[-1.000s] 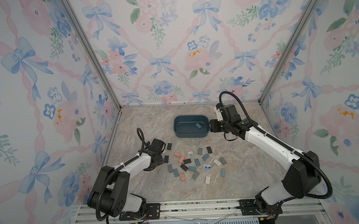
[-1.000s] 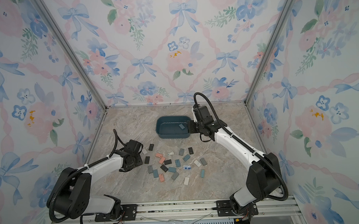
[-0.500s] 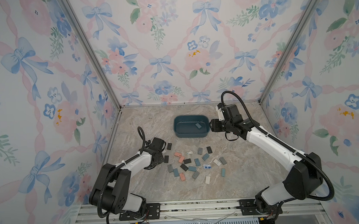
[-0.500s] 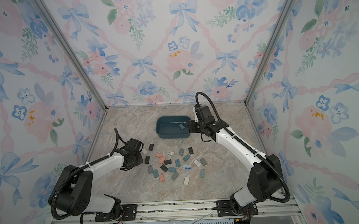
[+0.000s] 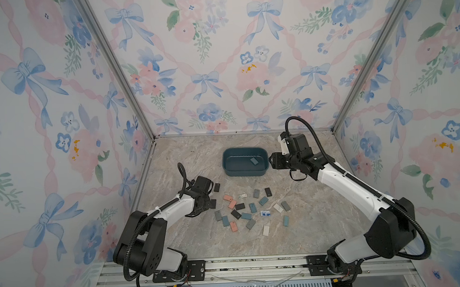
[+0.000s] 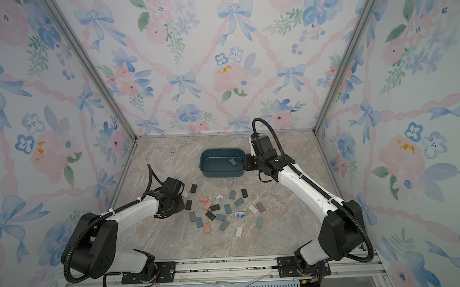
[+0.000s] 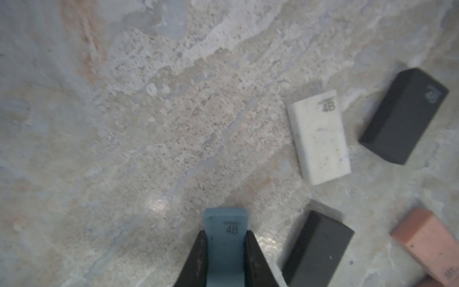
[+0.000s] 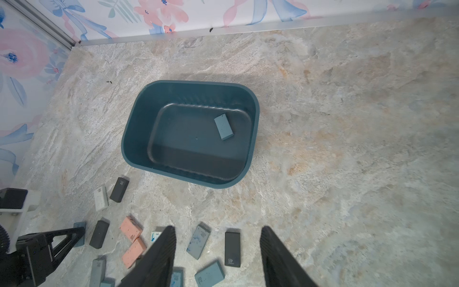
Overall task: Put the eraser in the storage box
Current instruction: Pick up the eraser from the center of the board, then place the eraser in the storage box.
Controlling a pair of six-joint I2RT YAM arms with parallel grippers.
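The left tool (image 7: 226,237) was pressed onto a blue eraser (image 7: 225,221) stamped 4B, pinching its long sides so the short end stuck out beyond the fingertips. It sat low over the bench (image 7: 149,124) at the edge of the scattered erasers (image 5: 228,197), well apart from the storage box (image 5: 245,173). The right tool (image 8: 218,233) hung spread and empty just beside the storage box, probably to keep clear of the delivery path. Another blue eraser (image 8: 224,126) already lay inside.
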